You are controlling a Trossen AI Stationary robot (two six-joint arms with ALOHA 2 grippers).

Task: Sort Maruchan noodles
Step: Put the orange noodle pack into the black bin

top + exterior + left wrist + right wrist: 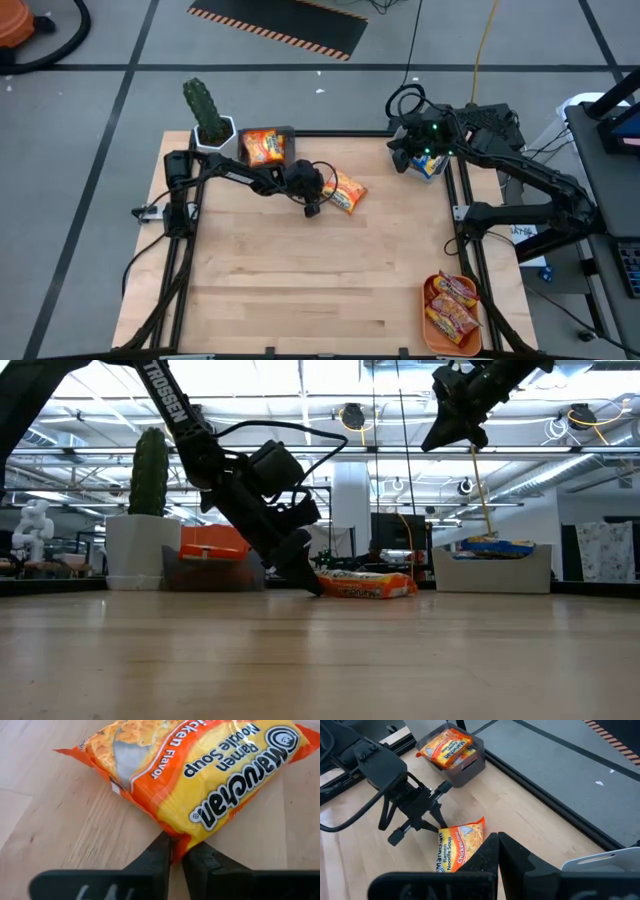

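Observation:
An orange-yellow Maruchan noodle packet (345,190) (200,780) lies flat on the wooden table near its far middle. My left gripper (312,208) (176,851) is at the packet's near-left end, low on the table and shut on it. My right gripper (408,157) (497,842) hangs high over the far right corner, shut and holding nothing. Below it a clear bin (438,172) holds a blue-white packet. A grey bin (287,134) at the far edge holds orange-yellow packets (262,147). My left gripper pinches the packet's crimped end seam at a corner (176,841) between its two fingers. In the low view the fingers slant down toward the table from the left. The packet (365,585) lies flat on the wood and is not lifted.
An orange tray (430,325) at the near right edge carries dark red-brown packets (455,305). A cactus in a white pot (210,115) stands at the far left corner, beside the grey bin. Bare wood spreads over the table's middle and near left.

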